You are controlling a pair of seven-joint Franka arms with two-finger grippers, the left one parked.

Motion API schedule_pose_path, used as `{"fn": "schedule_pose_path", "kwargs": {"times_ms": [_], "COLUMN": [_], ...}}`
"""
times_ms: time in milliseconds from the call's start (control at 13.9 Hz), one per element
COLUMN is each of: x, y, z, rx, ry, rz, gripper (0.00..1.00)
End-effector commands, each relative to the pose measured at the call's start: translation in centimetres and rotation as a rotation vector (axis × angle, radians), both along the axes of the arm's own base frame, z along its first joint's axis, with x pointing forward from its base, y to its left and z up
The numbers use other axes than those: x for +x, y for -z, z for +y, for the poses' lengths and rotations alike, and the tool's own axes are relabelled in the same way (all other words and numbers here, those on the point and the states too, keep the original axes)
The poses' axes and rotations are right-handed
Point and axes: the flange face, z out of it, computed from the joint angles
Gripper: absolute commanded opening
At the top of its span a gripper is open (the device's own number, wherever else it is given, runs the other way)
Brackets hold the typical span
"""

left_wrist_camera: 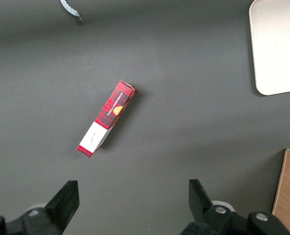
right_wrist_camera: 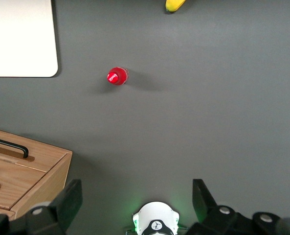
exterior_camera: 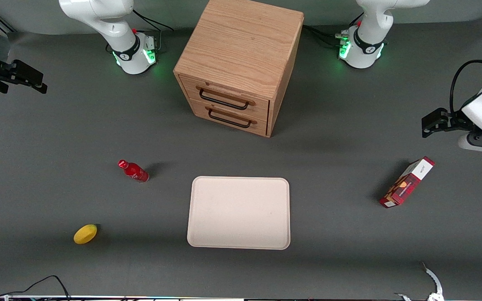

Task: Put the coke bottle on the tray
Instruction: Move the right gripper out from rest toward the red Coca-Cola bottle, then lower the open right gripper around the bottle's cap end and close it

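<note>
Step in hand, as I judge it: pre-grasp, reach not started. The coke bottle [exterior_camera: 133,171] stands upright on the grey table [exterior_camera: 57,125], untouched, and the tray [exterior_camera: 239,212] has nothing on it.

The right gripper [exterior_camera: 32,83] hangs high at the working arm's end of the table, well apart from the bottle and farther from the front camera than it. In the right wrist view the gripper [right_wrist_camera: 137,196] has its 2 fingers [right_wrist_camera: 69,200] spread wide with nothing between them. That camera looks straight down on the bottle [right_wrist_camera: 117,76], showing its red cap end-on, so the bottle is upright and well clear of the fingers.

Where the bottle is: just beside the tray's corner toward the working arm's end, not touching the rim. It is nearer the front camera than the wooden 2-drawer cabinet [exterior_camera: 241,67] and farther than the yellow lemon-like fruit [exterior_camera: 85,233].

Next move likely calls for:
- travel over the cap, fingers kept wide
- descend to straddle the body below the narrow neck
- close, lift, short carry sideways onto the tray

Risk, my read: glossy round body, tall for its base, so an off-centre close could tip it.

The red-and-white box [exterior_camera: 407,182] lies toward the parked arm's end, out of the path.
</note>
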Motion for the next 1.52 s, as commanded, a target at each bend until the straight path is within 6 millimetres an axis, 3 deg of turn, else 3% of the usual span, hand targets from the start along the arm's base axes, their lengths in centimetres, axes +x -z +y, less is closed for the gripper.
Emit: {"fn": "schedule_pose_path", "kwargs": {"times_ms": [0,289,433,577,722,794,1010,1299,1443], "x": [-0.3,-0.1,0.1,1.9,4.6,6.0,8.9,9.3,9.1], "y": [-1.2,-1.2,-1.0,0.3,3.5,5.1,12.4,22.8,26.8], "z": [-0.2,0.6,2.8,5.8,8.2,8.6,9.0,8.6,8.1], "rx": [0.017,0.016,0.016,0.018,0.021,0.029,0.032,0.023,0.018], "ry": [-0.010,-0.031,-0.063,-0.053,-0.022,0.010,0.071,0.075,0.076], "rz": [-0.017,-0.020,-0.023,-0.027,-0.010,-0.030,-0.044,-0.043,-0.062], "gripper": [1.00,1.00,1.00,1.00,1.00,1.00,1.00,1.00,1.00]}}
